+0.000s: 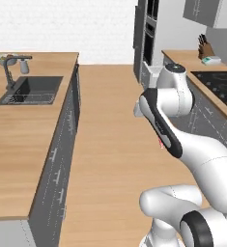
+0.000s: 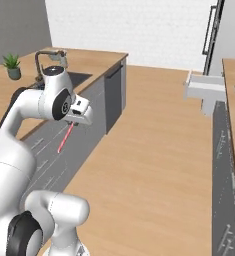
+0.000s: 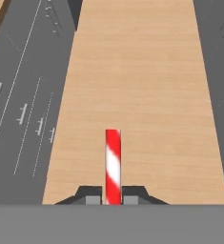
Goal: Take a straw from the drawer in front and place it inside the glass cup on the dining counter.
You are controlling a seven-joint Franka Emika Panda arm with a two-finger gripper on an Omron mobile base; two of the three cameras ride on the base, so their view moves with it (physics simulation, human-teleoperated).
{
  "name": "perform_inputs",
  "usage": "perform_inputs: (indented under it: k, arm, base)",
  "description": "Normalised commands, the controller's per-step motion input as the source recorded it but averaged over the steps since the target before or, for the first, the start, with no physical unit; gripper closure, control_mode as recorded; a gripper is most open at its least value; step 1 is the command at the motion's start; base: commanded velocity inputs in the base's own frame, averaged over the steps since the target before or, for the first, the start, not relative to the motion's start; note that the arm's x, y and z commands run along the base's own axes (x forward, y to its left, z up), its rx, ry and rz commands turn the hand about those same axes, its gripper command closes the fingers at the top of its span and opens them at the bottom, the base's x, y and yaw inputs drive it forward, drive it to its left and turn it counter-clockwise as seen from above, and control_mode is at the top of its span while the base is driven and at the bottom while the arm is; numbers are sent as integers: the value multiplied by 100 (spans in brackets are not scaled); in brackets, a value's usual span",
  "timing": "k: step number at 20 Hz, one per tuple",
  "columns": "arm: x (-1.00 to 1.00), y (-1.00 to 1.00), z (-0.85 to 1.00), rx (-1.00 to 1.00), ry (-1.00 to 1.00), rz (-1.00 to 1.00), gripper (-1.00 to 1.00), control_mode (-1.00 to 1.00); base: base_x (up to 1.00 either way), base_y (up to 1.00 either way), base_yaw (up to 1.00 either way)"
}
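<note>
The gripper (image 3: 113, 200) is clamped on the straw (image 3: 113, 167), its two dark fingertips (image 3: 91, 196) pressed against either side of the red-and-white striped stick, which runs from between them toward 12 o'clock in the hand view, over the bare wooden floor (image 3: 142, 95) between two rows of grey cabinet fronts. In the right base view the straw (image 2: 65, 137) hangs out of the gripper (image 2: 75, 123) toward 7 o'clock, in front of the grey base of the dining counter (image 2: 96, 60). The drawer (image 2: 205, 86) stands pulled out at about 2 o'clock in that view, well apart from the hand. In the left base view the dining counter (image 1: 18, 140) fills the 9 o'clock side, with its dark sink (image 1: 32, 89) at about 10 o'clock. I cannot make out the glass cup on the counter.
</note>
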Motion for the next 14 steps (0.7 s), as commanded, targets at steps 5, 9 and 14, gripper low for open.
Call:
perform_inputs:
  k: [5, 9, 14]
  arm:
    - [0, 0, 0, 0, 0, 0, 100, 100]
    - [0, 0, 0, 0, 0, 0, 100, 100]
    - [0, 0, 0, 0, 0, 0, 100, 100]
  base:
    - [-100, 19, -6]
    - [-58, 66, -2]
    - [-1, 100, -2]
